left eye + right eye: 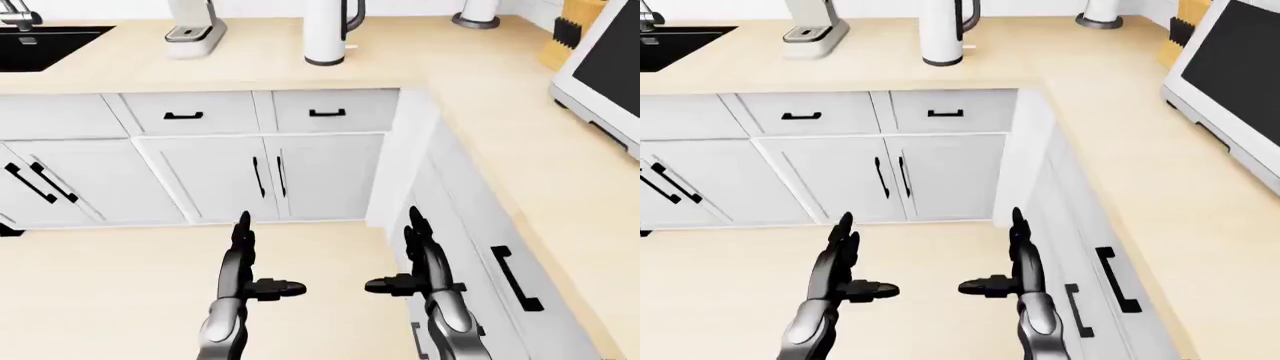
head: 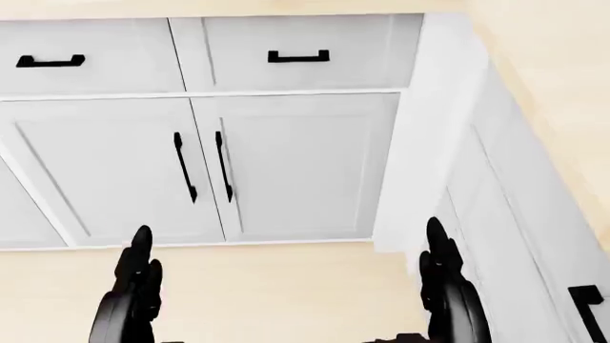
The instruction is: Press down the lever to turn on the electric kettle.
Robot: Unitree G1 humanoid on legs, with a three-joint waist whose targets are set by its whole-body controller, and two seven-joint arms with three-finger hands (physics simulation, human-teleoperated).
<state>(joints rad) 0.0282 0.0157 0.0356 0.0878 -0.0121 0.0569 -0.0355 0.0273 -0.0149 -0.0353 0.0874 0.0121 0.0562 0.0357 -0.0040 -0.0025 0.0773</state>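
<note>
The white electric kettle (image 1: 325,31) with a black handle stands upright on the pale wood counter (image 1: 250,71), at the top middle of the left-eye view. Its lever is too small to make out. Both dark hands hang low over the floor, far below the kettle and apart from it. My left hand (image 1: 266,256) is open, fingers pointing up and thumb sticking right. My right hand (image 1: 394,251) mirrors it, open, thumb sticking left, close to the corner cabinets. Neither hand holds anything.
The counter wraps in an L along the top and right. On it are a black sink (image 1: 45,45), a grey appliance (image 1: 195,30), a round stand base (image 1: 477,16), a knife block (image 1: 575,30) and a black-fronted appliance (image 1: 610,67). White cabinet doors (image 1: 300,176) stand below.
</note>
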